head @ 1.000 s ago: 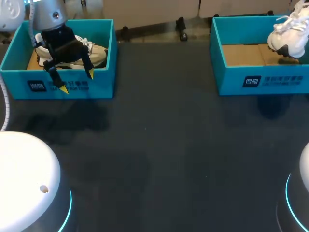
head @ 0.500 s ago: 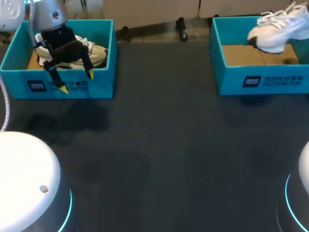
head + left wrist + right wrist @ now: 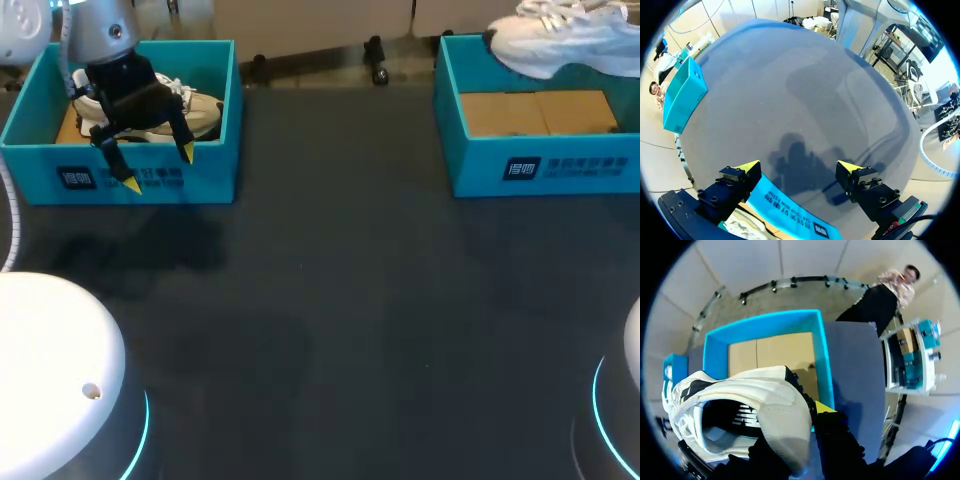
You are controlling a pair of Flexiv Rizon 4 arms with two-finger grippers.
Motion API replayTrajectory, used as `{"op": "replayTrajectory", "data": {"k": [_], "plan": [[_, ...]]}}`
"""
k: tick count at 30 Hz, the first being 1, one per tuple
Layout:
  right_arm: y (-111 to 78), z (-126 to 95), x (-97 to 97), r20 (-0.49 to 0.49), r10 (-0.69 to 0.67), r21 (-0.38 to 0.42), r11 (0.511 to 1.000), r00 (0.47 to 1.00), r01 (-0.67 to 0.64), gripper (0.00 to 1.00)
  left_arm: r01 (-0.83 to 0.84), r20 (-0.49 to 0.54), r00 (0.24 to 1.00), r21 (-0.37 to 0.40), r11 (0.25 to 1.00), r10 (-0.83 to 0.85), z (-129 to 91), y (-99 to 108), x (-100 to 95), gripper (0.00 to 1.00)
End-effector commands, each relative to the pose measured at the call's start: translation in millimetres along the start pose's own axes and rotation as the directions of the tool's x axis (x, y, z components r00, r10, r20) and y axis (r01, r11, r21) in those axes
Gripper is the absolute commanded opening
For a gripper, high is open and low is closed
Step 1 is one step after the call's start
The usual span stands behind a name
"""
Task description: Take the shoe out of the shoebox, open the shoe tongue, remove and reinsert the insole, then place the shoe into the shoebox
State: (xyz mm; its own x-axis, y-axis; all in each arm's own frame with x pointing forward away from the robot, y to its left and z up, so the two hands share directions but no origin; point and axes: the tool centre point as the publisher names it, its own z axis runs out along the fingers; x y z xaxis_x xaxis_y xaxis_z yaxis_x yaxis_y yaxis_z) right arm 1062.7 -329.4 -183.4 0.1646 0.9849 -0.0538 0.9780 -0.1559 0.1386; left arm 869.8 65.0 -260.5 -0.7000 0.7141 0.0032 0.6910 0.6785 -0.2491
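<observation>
Moved leftward, white shoe (image 3: 560, 40) is clamped at heel by right gripper (image 3: 801, 422) above shoebox (image 3: 540, 165), worktop's far right corner, long axis crosswise; left gripper (image 3: 158, 168) fingers apart

This looks like a robot lab's test bench. A dark matte surface (image 3: 350, 300) carries two white domed arm bases ringed in cyan light at its near corners, the left base (image 3: 50, 370) and the right base (image 3: 634, 345). At the surface's far corners stand two matching teal boxes, the left box (image 3: 150, 180) and the right box (image 3: 540, 165). A metal-jointed left arm (image 3: 100, 30) hangs over the left box.
</observation>
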Motion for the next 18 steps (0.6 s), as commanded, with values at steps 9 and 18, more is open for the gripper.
{"op": "replayTrajectory", "data": {"k": [9,18], "plan": [[-14.2,15.8,8.5,0.039,0.067,0.014,0.998,0.997,-0.068,0.0,0.0,0.0,1.0,-0.002,1.0,0.0,0.0,-0.1,0.6,1.0],[-28.7,46.2,17.3,0.04,0.105,0.055,0.993,0.994,-0.107,0.0,0.0,0.0,1.0,-0.002,1.0,0.0,0.0,-0.1,0.6,1.0]]}}
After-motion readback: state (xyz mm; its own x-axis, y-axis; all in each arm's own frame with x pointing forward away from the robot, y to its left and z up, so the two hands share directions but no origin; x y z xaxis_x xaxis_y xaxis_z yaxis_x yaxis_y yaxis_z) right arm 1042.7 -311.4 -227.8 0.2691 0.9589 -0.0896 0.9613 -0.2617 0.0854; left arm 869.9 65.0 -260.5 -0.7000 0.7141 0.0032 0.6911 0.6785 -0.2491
